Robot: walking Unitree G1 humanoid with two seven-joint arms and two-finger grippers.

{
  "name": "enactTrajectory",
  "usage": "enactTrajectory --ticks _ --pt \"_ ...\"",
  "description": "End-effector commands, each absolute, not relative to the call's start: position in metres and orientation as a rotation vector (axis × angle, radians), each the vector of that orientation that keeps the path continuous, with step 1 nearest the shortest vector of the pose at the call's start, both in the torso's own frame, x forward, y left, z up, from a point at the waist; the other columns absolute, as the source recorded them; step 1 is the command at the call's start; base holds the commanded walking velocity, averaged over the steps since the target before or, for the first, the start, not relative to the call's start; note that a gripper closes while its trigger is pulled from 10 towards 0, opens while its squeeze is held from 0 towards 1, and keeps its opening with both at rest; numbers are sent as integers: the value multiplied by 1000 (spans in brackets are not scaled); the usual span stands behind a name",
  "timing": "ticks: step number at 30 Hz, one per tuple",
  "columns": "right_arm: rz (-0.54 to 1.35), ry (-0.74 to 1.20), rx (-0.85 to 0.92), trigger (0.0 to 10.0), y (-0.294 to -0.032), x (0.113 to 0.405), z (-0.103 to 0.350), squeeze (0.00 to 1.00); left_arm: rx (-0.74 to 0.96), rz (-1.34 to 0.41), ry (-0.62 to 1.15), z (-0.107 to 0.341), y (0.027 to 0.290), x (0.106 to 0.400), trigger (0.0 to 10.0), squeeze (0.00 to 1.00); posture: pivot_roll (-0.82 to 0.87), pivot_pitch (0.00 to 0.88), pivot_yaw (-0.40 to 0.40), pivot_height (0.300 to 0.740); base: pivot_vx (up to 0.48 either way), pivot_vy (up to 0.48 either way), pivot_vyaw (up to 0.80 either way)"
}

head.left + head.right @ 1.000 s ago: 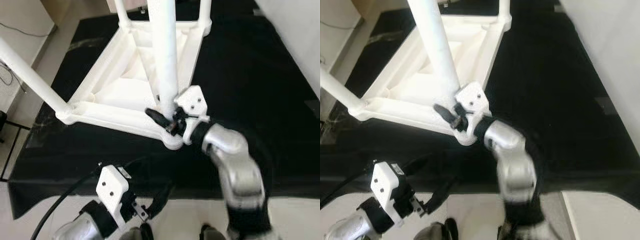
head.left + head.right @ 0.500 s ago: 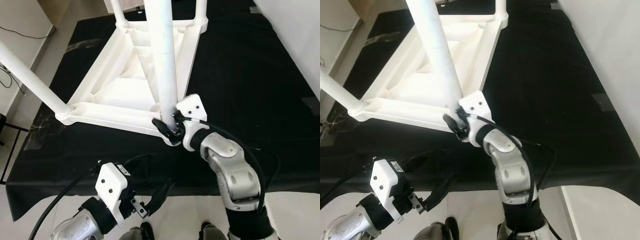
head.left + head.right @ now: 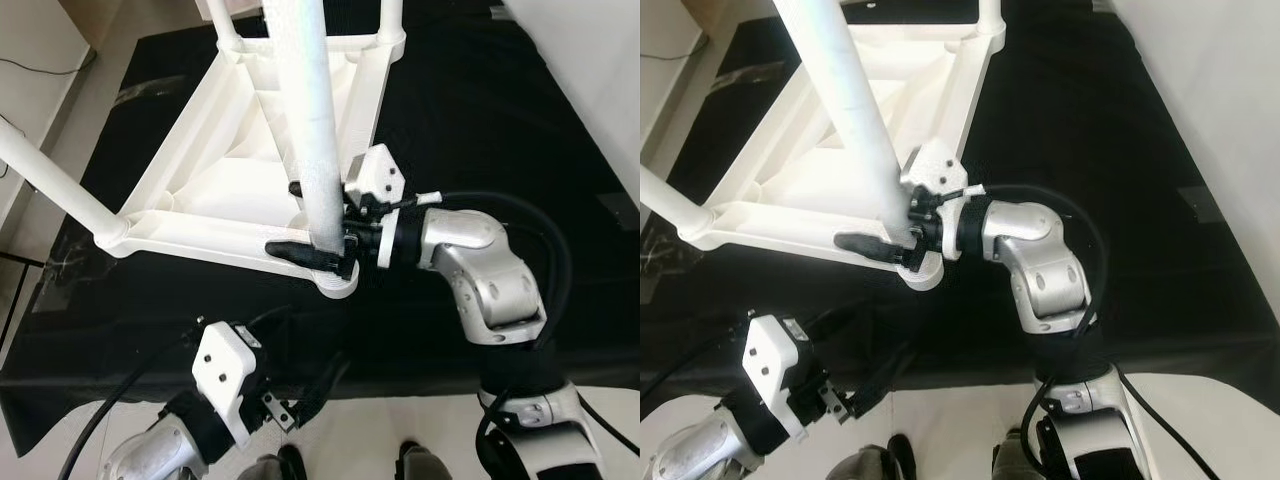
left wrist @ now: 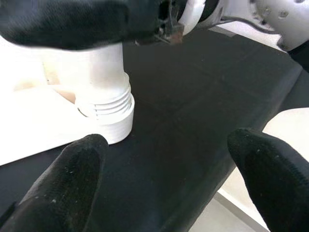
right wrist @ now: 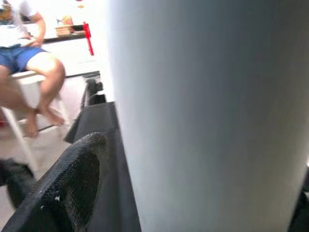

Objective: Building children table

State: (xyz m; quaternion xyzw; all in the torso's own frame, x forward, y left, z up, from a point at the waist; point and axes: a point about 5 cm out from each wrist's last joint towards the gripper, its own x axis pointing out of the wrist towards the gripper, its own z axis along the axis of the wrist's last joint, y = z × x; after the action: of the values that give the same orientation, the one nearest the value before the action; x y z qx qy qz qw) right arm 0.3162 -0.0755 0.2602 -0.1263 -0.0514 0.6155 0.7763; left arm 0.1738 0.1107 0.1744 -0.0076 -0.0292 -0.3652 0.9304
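A white children's table [image 3: 190, 225] lies upside down on a black cloth [image 3: 480, 120]. One white leg [image 3: 310, 130] stands in the near corner socket [image 3: 335, 280], whose ribbed collar [image 4: 108, 108] appears in the left wrist view. My right gripper [image 3: 300, 220] reaches in from the right, just above the socket. Its black fingers [image 3: 292, 250] sit on either side of that leg, open around it. The leg [image 5: 207, 116] looms close in the right wrist view. My left gripper [image 4: 164, 159] hangs low by the cloth's front edge, open, with nothing between its fingers [image 4: 72, 169].
Another leg [image 3: 50, 180] slants off the table's left corner, and two more [image 3: 390, 15] stand at the back. A white wall [image 3: 600, 80] rises on the right. A cable [image 3: 120, 410] runs from my left arm. A seated person [image 5: 29, 58] is in the background.
My right gripper turned from the leg's base to straddle the leg, and its forearm swung out to the right. The left arm stayed put. The camera shifted slightly.
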Motion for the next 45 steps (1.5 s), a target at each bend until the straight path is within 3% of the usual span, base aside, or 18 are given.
enactTrajectory --ticks 1,3,4,5,6,16,18,20,23,26,32,33,34,35,36,37,44,45 --pt "1397 -132 -276 10000 -66 313 262 0 -24 -742 -39 171 112 171 10000 0 -65 296 133 740 0 0 0" --pt "1433 -127 -260 10000 -66 318 265 0 -26 -740 -39 171 111 171 10000 0 -63 297 131 740 0 0 0" --pt "1460 -121 -249 4118 -68 322 268 0 -27 -739 -40 171 110 170 10000 0 -54 300 127 740 0 0 0" --pt "1460 -121 -249 4118 -68 322 268 0 -27 -739 -40 171 110 170 10000 0 -54 300 127 740 0 0 0" --pt "1483 -115 -241 0 -70 326 269 0 -30 -738 -39 171 110 169 10000 0 -48 301 127 740 0 0 0" --pt "1389 -87 -279 0 -88 330 261 0 -38 -735 -40 172 108 167 10000 0 -47 312 123 740 0 0 0" --pt "1102 -2 -248 0 -104 324 242 0 -42 -735 -39 171 108 165 10000 0 -53 318 112 740 0 0 0" --pt "1063 9 -239 0 -106 323 239 0 -43 -735 -38 171 109 165 10000 0 -53 318 112 740 0 0 0" --pt "439 261 -139 0 -114 289 186 0 -42 -736 -36 173 111 165 10000 0 -61 331 122 740 0 0 0" --pt "355 273 -123 0 -110 275 180 0 -41 -738 -35 173 112 167 10000 0 -62 336 134 740 0 0 0" --pt "447 227 -84 0 -82 281 190 0 -34 -750 -26 171 113 166 10000 0 -57 314 134 740 0 0 0" --pt "470 203 -77 1529 -75 285 198 0 -33 -745 -28 171 113 167 10000 0 -57 312 133 740 0 0 0" --pt "470 203 -77 1529 -75 285 198 0 -33 -745 -28 171 113 167 10000 0 -57 312 133 740 0 0 0" --pt "473 199 -76 10000 -74 286 200 0 -33 -743 -29 171 113 167 10000 0 -57 312 133 740 0 0 0" --pt "473 199 -76 10000 -74 286 200 0 -33 -743 -29 171 113 167 10000 0 -57 312 133 740 0 0 0" --pt "518 165 -50 10000 -70 286 207 1000 -32 -740 -31 172 113 167 10000 0 -56 309 131 740 0 0 0" --pt "928 -50 -28 10000 -63 293 245 1000 -32 -738 -35 172 112 169 10000 0 -50 295 127 740 0 0 0" --pt "1065 -64 -95 10000 -65 293 246 569 -32 -738 -36 172 111 169 10000 0 -49 293 127 740 0 0 0"
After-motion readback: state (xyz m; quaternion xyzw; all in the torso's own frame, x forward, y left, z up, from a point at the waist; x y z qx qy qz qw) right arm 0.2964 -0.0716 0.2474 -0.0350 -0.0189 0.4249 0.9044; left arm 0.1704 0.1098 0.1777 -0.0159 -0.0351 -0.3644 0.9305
